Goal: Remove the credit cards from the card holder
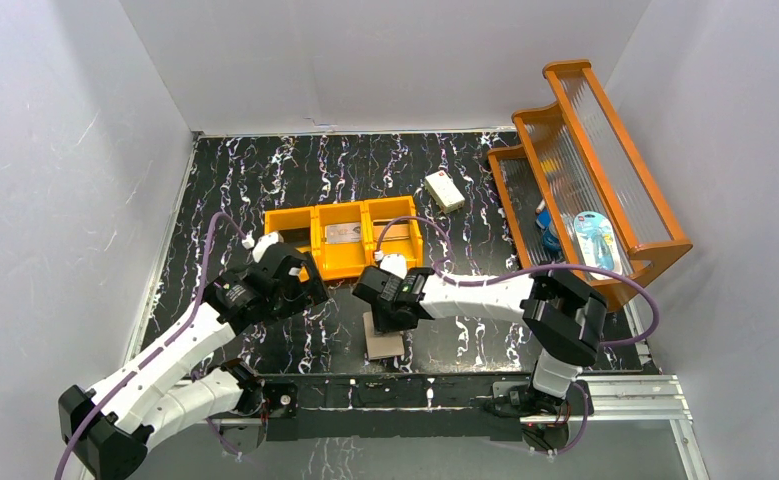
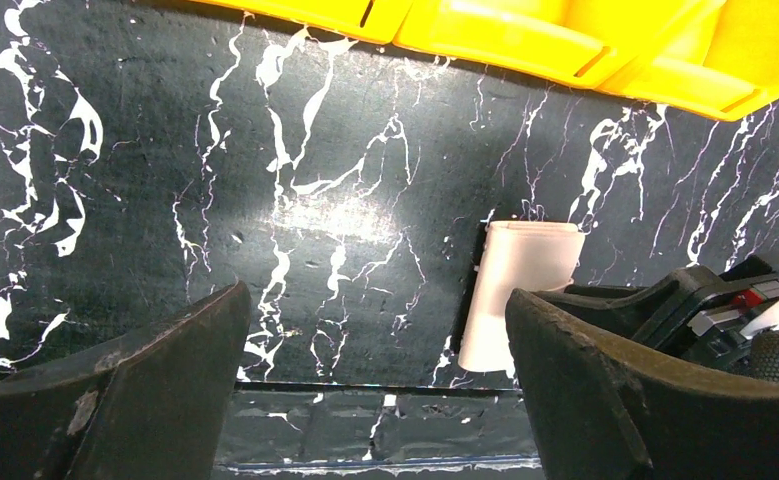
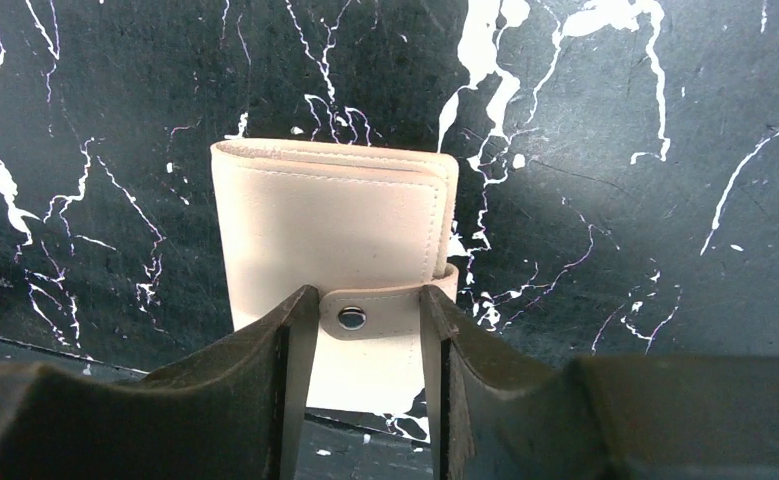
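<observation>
- The card holder (image 3: 335,220) lies flat on the black marbled table (image 1: 265,180), just in front of the orange bin (image 1: 340,240), on the robot's side of it and below the bin's right-hand compartment.
- It is folded shut: a small, pale peach-pink wallet with stitched edges, its layers showing as a stepped seam at the end nearer the bin.
- A snap tab (image 3: 390,310) of the same colour wraps across the face from one side. A round metal stud (image 3: 352,318) sits near the tab's rounded end.
- The right gripper (image 3: 368,300) hangs directly over the wallet. Its two dark fingers stand partly apart, one on each side of the stud, with the tab showing in the gap. I cannot tell whether they touch the leather.
- The left gripper (image 2: 375,300) is off in front of the bin's left-hand compartment, its jaws spread wide with bare table between them.
</observation>
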You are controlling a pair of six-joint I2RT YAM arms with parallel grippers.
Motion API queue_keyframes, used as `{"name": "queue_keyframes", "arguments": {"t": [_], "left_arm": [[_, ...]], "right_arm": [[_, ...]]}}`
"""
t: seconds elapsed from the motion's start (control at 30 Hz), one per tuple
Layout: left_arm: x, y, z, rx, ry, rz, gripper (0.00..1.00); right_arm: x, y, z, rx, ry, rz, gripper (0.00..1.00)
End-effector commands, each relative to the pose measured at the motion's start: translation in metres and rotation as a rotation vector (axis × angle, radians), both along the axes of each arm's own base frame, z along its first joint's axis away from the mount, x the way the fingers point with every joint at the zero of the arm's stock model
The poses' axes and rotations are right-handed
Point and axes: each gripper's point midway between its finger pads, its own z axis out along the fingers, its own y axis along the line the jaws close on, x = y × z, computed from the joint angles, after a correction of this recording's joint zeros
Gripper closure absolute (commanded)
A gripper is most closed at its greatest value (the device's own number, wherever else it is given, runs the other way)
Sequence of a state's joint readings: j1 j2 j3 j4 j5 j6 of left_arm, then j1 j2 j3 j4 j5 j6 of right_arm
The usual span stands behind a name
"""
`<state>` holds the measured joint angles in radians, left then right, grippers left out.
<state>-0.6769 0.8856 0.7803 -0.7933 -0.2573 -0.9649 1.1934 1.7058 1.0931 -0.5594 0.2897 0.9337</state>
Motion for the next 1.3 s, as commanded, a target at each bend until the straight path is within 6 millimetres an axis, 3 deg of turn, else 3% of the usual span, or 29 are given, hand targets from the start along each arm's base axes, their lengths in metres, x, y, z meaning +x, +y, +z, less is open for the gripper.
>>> {"name": "queue_keyframes", "arguments": {"t": [0.0,0.47,0.8,0.9,1.07,1.27], "left_arm": [[0.000,-0.005,0.004,-0.032,-0.013,-0.022,0.02],[-0.016,-0.060,-0.026,-0.190,0.135,-0.261,0.04],[-0.027,-0.067,-0.048,-0.198,0.225,-0.318,0.11],[-0.028,-0.067,-0.051,-0.196,0.236,-0.322,0.12],[-0.027,-0.068,-0.049,-0.200,0.229,-0.325,0.12],[-0.026,-0.070,-0.047,-0.202,0.226,-0.338,0.12]], "right_arm": [[0.001,-0.014,-0.011,-0.073,-0.013,-0.041,0.52],[-0.001,-0.017,-0.011,0.029,-0.014,-0.102,0.67],[-0.006,0.000,-0.007,0.205,0.047,-0.105,0.71],[-0.006,0.003,0.000,0.285,0.066,-0.111,0.66],[-0.001,-0.004,0.008,0.318,0.060,-0.141,0.61],[0.005,-0.019,0.009,0.199,0.030,-0.142,0.59]]}}
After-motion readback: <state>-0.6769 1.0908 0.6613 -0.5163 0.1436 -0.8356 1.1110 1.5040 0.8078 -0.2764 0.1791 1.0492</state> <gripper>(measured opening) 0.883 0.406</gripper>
